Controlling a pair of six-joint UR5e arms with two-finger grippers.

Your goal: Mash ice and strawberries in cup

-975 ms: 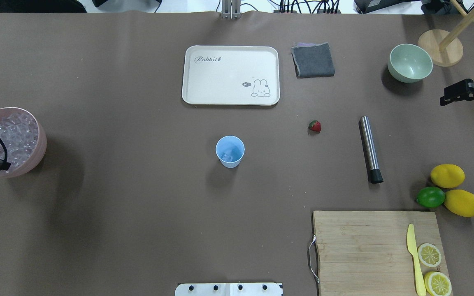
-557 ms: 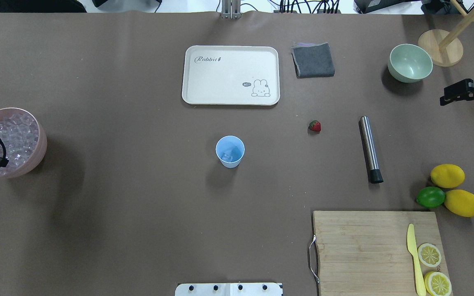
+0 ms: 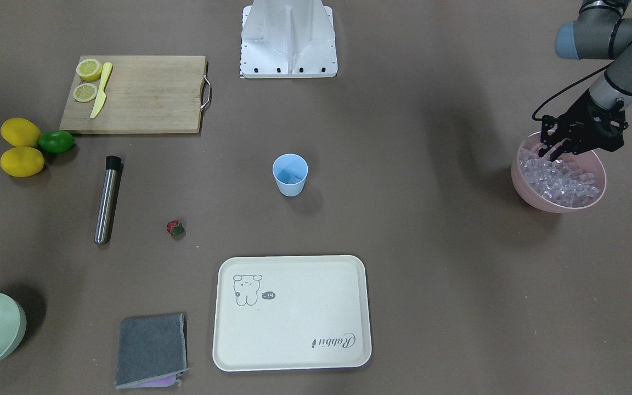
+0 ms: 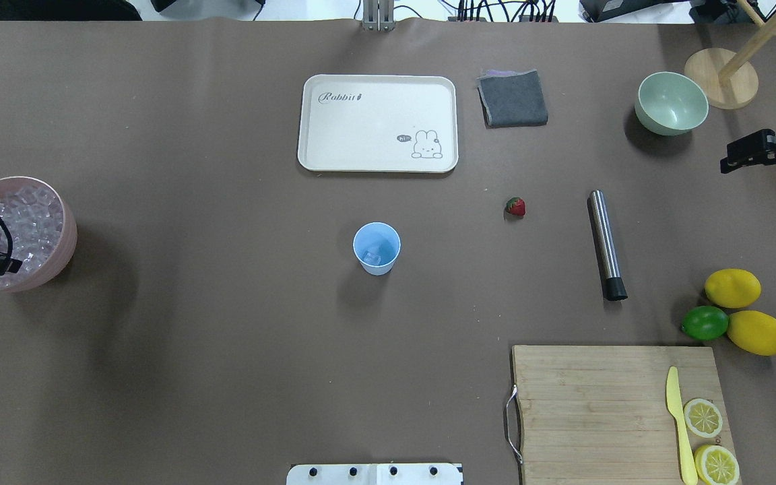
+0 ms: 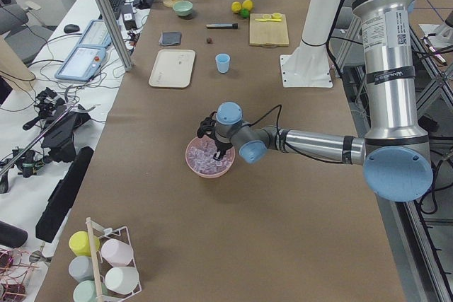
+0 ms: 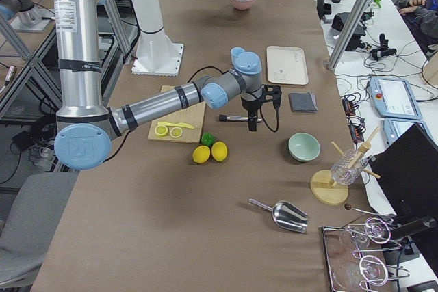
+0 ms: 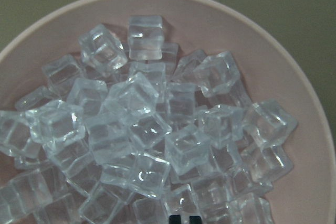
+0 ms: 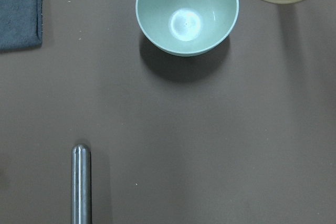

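Step in hand: ice loading. The left gripper [image 3: 551, 154] hangs over the ice [image 7: 149, 129] in the pink bowl [image 3: 530, 189]. Its jaws are slightly parted. The cup [image 3: 290, 185] stands mid-table, holding some ice; the strawberry [image 3: 175, 228] lies well apart. Next: descend and pinch one cube squarely. Glossy faces may slip.

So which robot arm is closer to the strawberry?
Right. The right gripper hovers beyond the metal rod from the strawberry; the left gripper is far off over the pink bowl.
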